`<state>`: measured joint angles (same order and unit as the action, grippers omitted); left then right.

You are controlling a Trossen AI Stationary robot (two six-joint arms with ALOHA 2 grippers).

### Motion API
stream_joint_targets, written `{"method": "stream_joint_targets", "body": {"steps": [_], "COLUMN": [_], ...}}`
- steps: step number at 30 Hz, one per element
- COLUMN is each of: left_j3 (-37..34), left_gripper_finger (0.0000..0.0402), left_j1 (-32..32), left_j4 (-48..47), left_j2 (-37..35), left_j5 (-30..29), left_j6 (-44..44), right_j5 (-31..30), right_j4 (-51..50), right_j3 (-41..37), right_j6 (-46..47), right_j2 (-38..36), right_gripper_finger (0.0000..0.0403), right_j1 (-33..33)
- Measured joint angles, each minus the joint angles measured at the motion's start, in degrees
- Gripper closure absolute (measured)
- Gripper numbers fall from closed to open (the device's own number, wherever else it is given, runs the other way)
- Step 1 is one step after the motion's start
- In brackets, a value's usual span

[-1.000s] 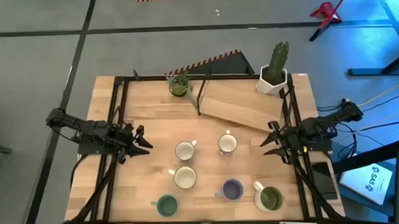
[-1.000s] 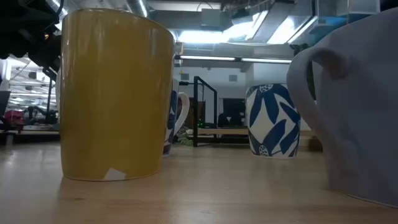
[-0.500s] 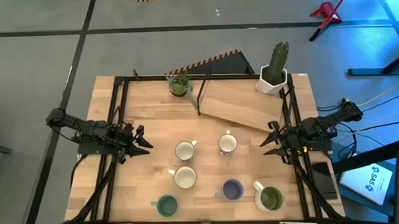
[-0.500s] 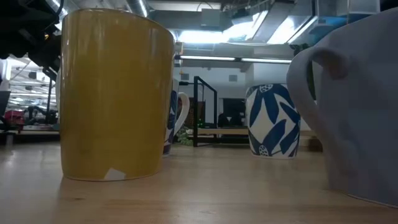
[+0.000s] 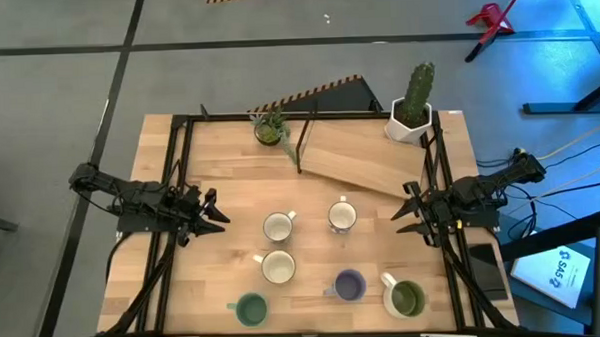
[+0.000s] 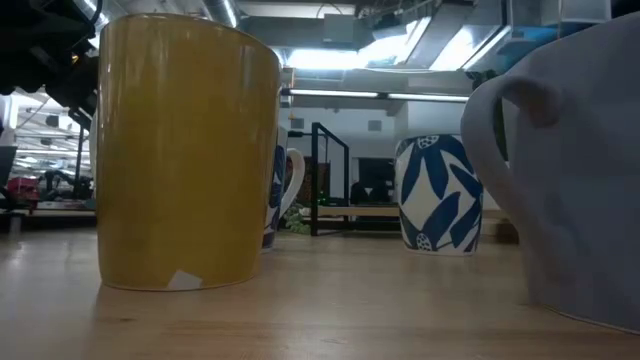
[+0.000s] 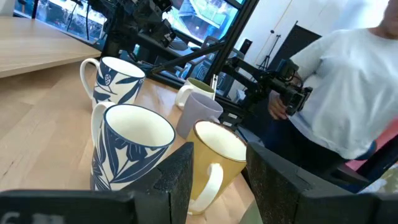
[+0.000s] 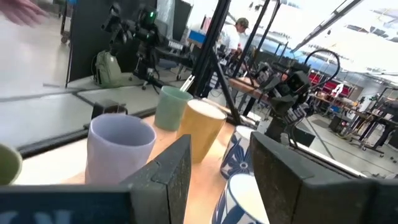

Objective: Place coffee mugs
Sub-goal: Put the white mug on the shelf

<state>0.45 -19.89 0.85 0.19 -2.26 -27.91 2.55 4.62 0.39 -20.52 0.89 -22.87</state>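
Note:
Six mugs stand upright on their bases on the wooden table: two white ones with blue leaf print (image 5: 278, 226) (image 5: 342, 217), a cream-yellow one (image 5: 277, 267), a teal one (image 5: 251, 309), a lavender one (image 5: 349, 285) and an olive one (image 5: 405, 298). My left gripper (image 5: 218, 213) hovers open at the table's left side, pointing at the mugs. In its wrist view the nearest white mug (image 7: 134, 149) and the cream-yellow mug (image 7: 214, 158) stand ahead of the left gripper (image 7: 221, 180). My right gripper (image 5: 402, 211) hovers open at the right side, clear of the lavender mug (image 8: 118, 149).
A white pot with a cactus (image 5: 410, 110) and a small leafy plant (image 5: 270, 128) stand at the far edge, with a slanted wooden board (image 5: 355, 159) between them. Black frame rails (image 5: 171, 193) run along both sides. A person in a white shirt (image 7: 348, 81) stands beyond the table.

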Motion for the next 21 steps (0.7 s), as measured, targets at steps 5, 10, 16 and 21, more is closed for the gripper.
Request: {"method": "stream_joint_targets", "body": {"steps": [5, 10, 16, 21], "left_j3": [-0.01, -0.01, 0.01, -0.01], "left_gripper_finger": [0.0259, 0.0259, 0.0259, 0.0259], "left_j1": [-0.01, -0.01, 0.01, 0.39], "left_j4": [0.02, 0.02, 0.03, 0.45], "left_j2": [0.02, 0.0, 0.0, 0.0], "left_j5": [0.0, 0.0, -0.55, -2.79], "left_j6": [0.01, 0.01, 2.99, 15.84], "right_j5": [-0.54, -4.83, -11.91, -18.33], "right_j4": [6.44, 12.96, 24.85, 30.63], "right_j3": [0.02, 0.0, 0.31, 5.04], "right_j6": [5.49, 10.38, 20.29, 19.23], "right_j2": [0.0, -0.02, -0.04, -0.04], "right_gripper_finger": [0.0251, 0.0251, 0.0251, 0.0251], "right_j1": [0.02, 0.02, 0.0, 0.0]}}
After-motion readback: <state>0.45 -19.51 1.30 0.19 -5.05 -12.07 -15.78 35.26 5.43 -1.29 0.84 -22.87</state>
